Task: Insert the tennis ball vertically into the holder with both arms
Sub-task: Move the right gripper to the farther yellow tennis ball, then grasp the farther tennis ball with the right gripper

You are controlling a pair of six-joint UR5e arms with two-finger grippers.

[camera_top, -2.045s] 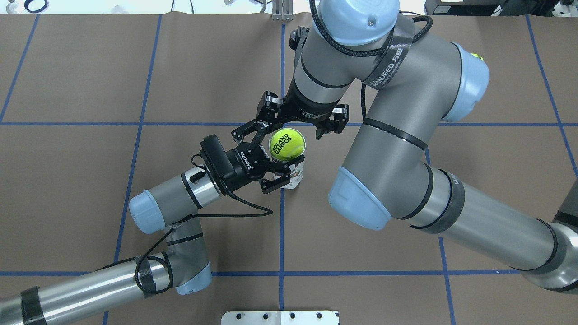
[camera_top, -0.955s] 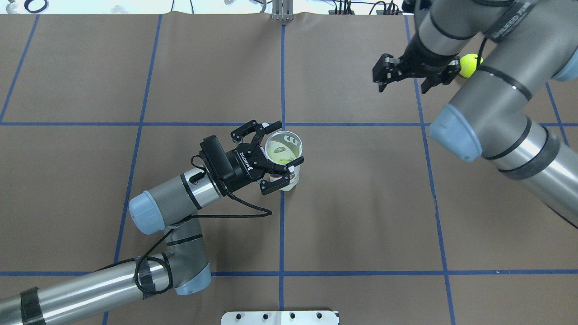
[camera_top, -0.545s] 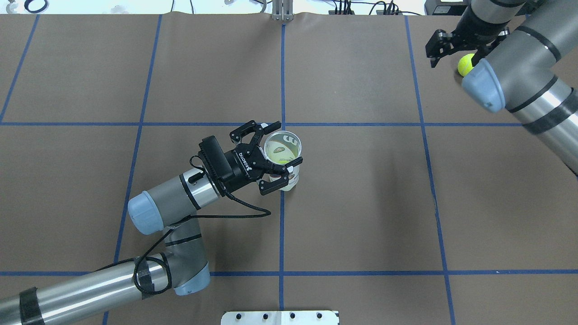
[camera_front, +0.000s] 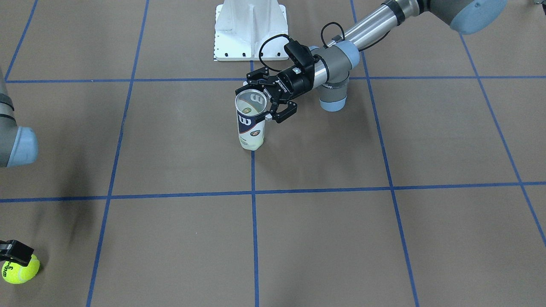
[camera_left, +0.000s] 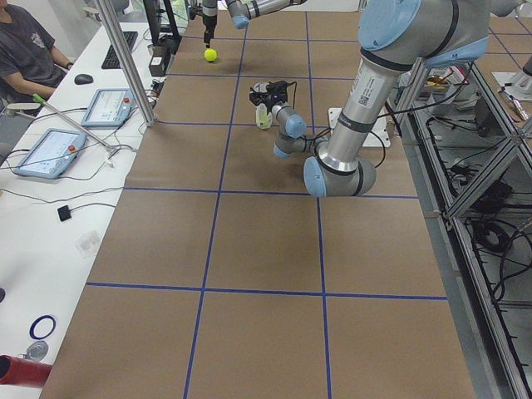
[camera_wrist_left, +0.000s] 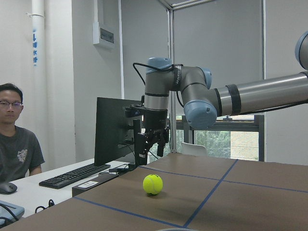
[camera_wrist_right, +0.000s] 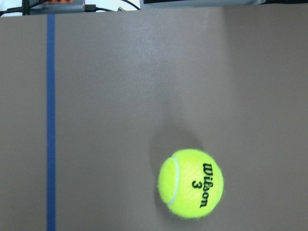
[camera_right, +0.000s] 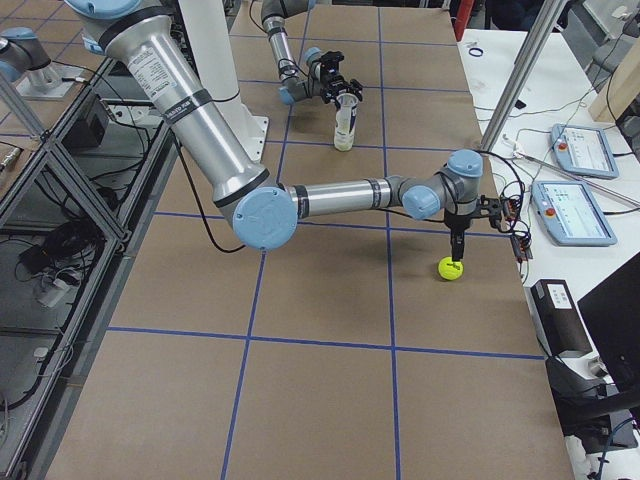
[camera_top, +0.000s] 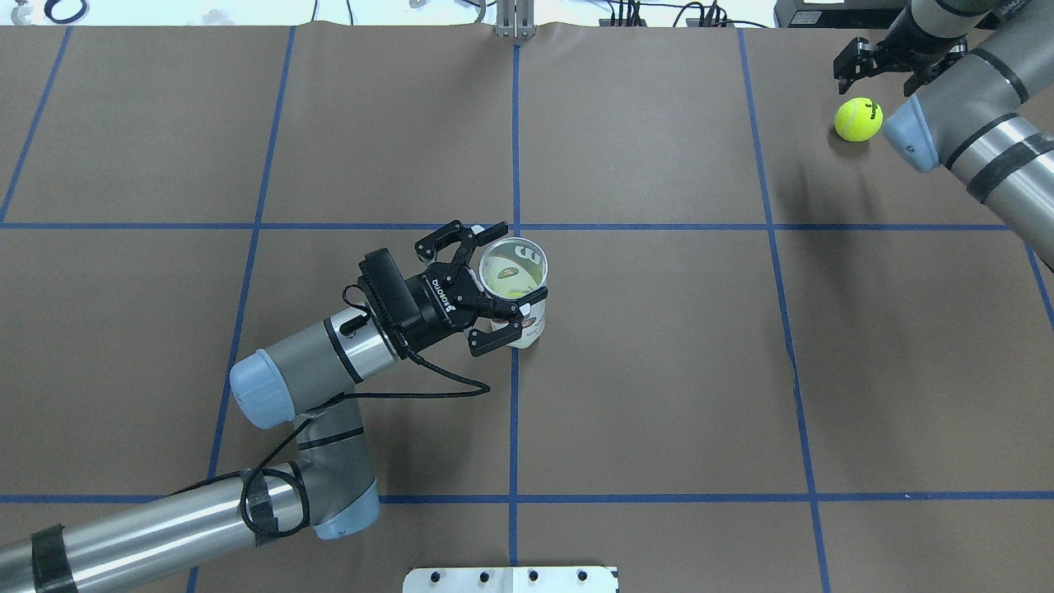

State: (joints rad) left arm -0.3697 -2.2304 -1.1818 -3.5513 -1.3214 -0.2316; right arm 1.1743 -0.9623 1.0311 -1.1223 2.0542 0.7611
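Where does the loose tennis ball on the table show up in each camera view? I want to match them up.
Front-facing: tennis ball in the bottom-left corner.
Overhead: top right.
Exterior left: near the top, left of centre.
Exterior right: right of centre.
Left wrist: lower centre.
Right wrist: lower right of centre, print "Wilson 3".
Landmark: the open right gripper close by it, except in its own wrist view.

Brown table cover (camera_top: 659, 371) with blue tape grid (camera_top: 512, 412). White base plate (camera_front: 249, 30) at one edge. Side desk (camera_left: 50, 208): seated man in grey shirt (camera_wrist_left: 14, 139), monitor (camera_wrist_left: 113, 130), keyboard (camera_wrist_left: 74, 174), mouse (camera_wrist_left: 7, 186), two tablets (camera_left: 106, 105).
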